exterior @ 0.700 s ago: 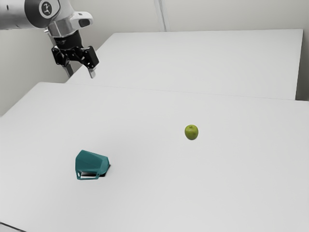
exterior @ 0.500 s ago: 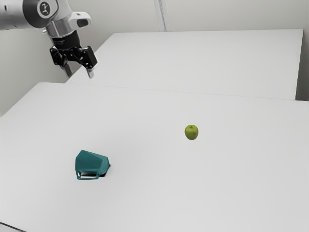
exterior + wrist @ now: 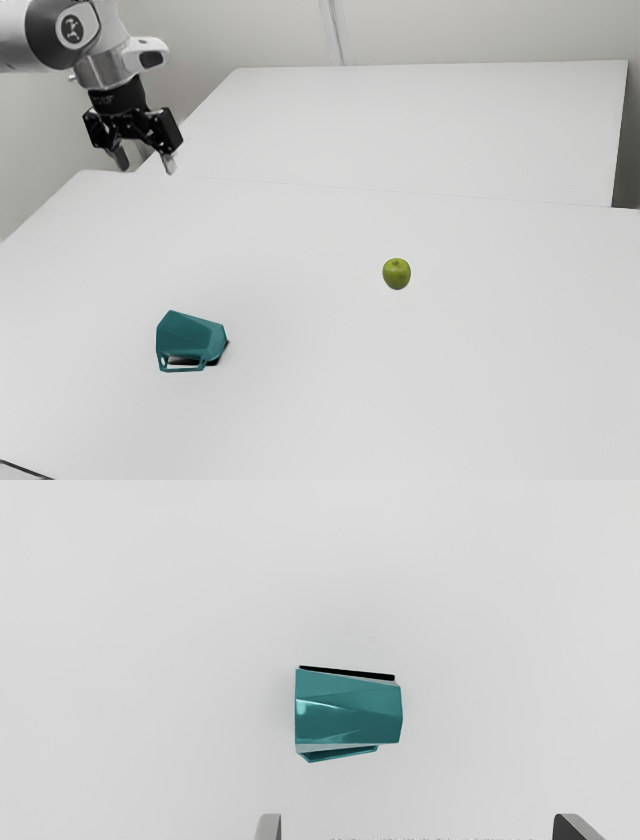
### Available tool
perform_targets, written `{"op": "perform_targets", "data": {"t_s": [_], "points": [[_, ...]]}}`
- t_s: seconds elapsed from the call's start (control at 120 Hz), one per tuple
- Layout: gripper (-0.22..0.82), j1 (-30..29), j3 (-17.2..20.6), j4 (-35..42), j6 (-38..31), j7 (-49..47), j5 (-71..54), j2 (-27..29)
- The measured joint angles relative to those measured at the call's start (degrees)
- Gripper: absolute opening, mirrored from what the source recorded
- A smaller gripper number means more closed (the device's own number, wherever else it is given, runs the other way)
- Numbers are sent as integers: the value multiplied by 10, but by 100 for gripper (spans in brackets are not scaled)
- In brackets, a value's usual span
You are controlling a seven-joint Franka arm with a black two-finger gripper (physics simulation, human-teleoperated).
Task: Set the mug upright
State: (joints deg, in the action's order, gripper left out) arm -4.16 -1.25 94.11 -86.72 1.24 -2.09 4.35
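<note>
Teal faceted mug (image 3: 190,335) lies on its side at the exterior view's left, on the white table (image 3: 450,400), its handle (image 3: 342,755) out to one side; can't tell which end is the mouth. Farther right, a small green fruit (image 3: 397,274). Versus the earlier frames, mug and fruit haven't moved; the arm has shifted lower and toward the exterior view's left. Gripper (image 3: 146,168) is up above the table, well apart from the mug, fingers spread wide, grasping and touching nothing.

Distant exterior and closer, seemingly downward wrist views share the mug (image 3: 349,715).
</note>
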Motion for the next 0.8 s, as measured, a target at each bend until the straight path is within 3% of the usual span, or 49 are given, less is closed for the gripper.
{"op": "perform_targets", "data": {"t_s": [0.35,0.8], "points": [[59,-45,-22,135,-72,23,66,62],[59,-110,-51,303,-213,138,218,85]]}}
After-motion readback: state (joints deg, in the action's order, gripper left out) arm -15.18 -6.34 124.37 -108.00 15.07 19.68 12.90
